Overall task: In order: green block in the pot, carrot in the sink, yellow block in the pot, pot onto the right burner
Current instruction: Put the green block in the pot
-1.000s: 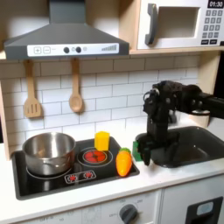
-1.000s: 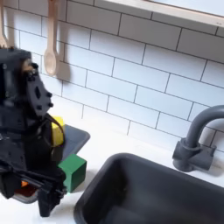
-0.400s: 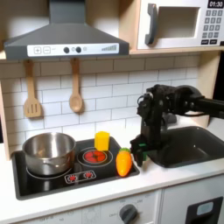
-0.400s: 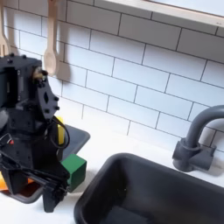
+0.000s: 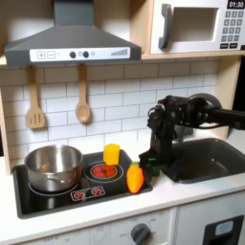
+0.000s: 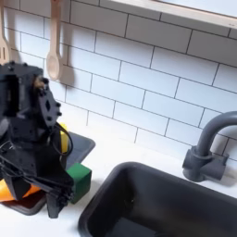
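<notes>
In both exterior views my black gripper (image 5: 153, 171) (image 6: 61, 193) hangs low beside the green block (image 5: 149, 165) (image 6: 80, 180), which sits on the white counter between the stove and the sink (image 5: 216, 158) (image 6: 167, 205). The jaws look open, and one finger (image 6: 54, 200) stands beside the block. The orange carrot (image 5: 135, 177) (image 6: 17, 191) lies at the stove's front right corner. On the right burner stands the yellow block (image 5: 112, 153) (image 6: 63, 141). On the left burner sits the steel pot (image 5: 53, 165), which looks empty.
A black stove top (image 5: 57, 196) holds a red burner (image 5: 103, 171). A dark faucet (image 6: 209, 141) curves over the sink. Wooden utensils (image 5: 83, 94) (image 6: 53, 51) hang on the tiled wall. A range hood (image 5: 72, 43) and a microwave (image 5: 196, 27) are overhead.
The arm has shifted toward the first exterior view's left and come lower, bringing the gripper beside the green block. The block, carrot, yellow block and pot have not moved.
</notes>
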{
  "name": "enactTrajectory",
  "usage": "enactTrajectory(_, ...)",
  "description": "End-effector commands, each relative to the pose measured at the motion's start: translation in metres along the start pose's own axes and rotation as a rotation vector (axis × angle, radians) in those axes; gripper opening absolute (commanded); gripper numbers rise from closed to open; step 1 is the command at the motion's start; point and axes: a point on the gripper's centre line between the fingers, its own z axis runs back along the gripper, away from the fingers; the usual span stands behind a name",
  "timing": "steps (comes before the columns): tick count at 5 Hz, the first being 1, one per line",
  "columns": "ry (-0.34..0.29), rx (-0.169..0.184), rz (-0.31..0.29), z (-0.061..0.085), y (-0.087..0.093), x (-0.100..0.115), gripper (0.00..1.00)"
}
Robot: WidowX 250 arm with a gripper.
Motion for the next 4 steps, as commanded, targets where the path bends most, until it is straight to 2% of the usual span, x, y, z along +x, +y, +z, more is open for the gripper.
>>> enactTrajectory(1, 0.001, 0.001, -0.044, -0.006, -0.008, 0.010, 1.00)
enactTrajectory(2, -0.003, -0.022, -0.049, -0.011, -0.012, 0.014, 1.00)
enactTrajectory(4, -0.018, -0.023, -0.044, -0.015, -0.007, 0.020, 1.00)
